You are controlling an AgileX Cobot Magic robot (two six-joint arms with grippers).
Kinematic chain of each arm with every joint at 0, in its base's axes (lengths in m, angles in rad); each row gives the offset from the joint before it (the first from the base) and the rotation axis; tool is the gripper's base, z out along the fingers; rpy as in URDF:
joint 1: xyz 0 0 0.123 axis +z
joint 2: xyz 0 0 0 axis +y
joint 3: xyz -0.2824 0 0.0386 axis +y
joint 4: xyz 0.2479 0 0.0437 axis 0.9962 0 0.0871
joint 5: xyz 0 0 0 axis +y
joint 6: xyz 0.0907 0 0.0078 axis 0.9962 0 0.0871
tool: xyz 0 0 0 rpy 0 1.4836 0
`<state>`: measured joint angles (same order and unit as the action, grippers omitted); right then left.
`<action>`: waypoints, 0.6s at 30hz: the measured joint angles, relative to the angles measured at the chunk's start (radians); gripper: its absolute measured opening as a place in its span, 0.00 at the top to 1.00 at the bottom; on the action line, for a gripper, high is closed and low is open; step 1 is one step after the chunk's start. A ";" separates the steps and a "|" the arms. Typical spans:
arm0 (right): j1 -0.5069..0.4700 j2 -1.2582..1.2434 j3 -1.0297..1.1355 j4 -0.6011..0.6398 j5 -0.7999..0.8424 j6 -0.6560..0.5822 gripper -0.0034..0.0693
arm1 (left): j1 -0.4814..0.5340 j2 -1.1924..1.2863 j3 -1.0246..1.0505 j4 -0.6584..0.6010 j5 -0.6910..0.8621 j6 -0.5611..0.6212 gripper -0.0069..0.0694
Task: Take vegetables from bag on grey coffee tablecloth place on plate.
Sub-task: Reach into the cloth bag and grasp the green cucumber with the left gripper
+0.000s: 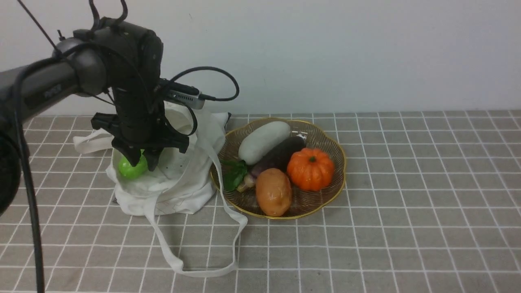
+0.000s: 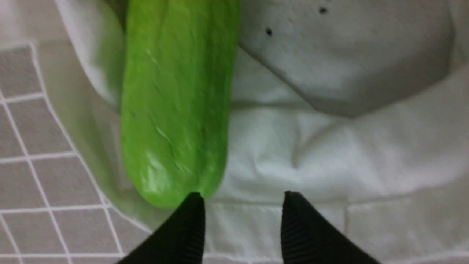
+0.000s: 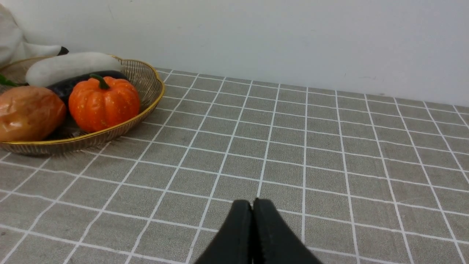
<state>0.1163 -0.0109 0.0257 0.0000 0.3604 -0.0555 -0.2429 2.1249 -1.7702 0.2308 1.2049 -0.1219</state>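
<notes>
Right now the left gripper point(image 1: 142, 162) hangs just over the soft white cloth bag with small dark specks point(image 1: 179, 187). Its two black fingers point(image 2: 190, 227) are spread apart and hold nothing; only bag point(image 2: 348, 146) cloth shows in the gap between them point(image 2: 242, 198).

The shiny bright green long vegetable with ridges point(image 2: 176, 110) lies in the mouth of the bag. It stretches straight away from the gripper, lengthwise, like a road going ahead. Its round end sits right at the tip of one finger, not in the gap. I cannot tell if that finger is touching it. In the front view only this round end point(image 1: 131, 169) shows, at about 7 o'clock from the gripper.

So I think the gripper needs to slide sideways to that side, until one finger is on each side of the vegetable, and then close.

The round ribbed brownish see-through plate with a gold rim point(image 1: 317, 199) sits at 3 o'clock from the bag, just beside it, on the grey-brown cloth with white squares point(image 1: 407, 203). A smooth white long vegetable point(image 1: 262, 140) and a small orange pumpkin point(image 1: 311, 169) lie on it.

The right gripper point(image 3: 252, 203) is closed tight and empty, low over the cloth and well apart from the plate point(image 3: 146, 73). The left arm is much nearer.
</notes>
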 joint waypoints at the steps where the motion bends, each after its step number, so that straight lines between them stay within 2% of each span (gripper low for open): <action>1: 0.000 0.000 0.000 0.000 0.000 0.000 0.97 | -0.001 0.002 -0.003 0.010 0.000 0.000 0.49; 2: 0.000 0.000 0.000 0.000 0.000 0.000 0.97 | -0.007 0.009 -0.017 0.046 -0.001 -0.011 0.41; 3: 0.000 0.000 0.000 0.000 0.000 0.000 0.97 | -0.007 0.010 -0.018 0.046 -0.001 -0.013 0.40; 4: 0.000 0.000 0.000 0.000 0.000 0.000 0.97 | -0.010 0.010 -0.022 0.065 -0.011 -0.028 0.32; 8: 0.000 0.000 0.000 0.000 0.000 0.000 0.97 | -0.010 0.029 -0.025 0.077 -0.064 -0.039 0.21; 14: 0.000 0.000 0.000 0.000 0.000 0.000 0.97 | -0.010 0.107 -0.025 0.125 -0.126 -0.046 0.19; 16: 0.000 0.000 0.000 0.000 0.000 0.000 0.97 | -0.010 0.125 -0.025 0.150 -0.147 -0.055 0.20; 18: 0.000 0.000 0.000 0.000 0.000 0.000 0.97 | -0.011 0.150 -0.025 0.195 -0.169 -0.084 0.25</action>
<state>0.1163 -0.0109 0.0257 0.0000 0.3604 -0.0555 -0.2541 2.2754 -1.7952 0.4260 1.0361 -0.2058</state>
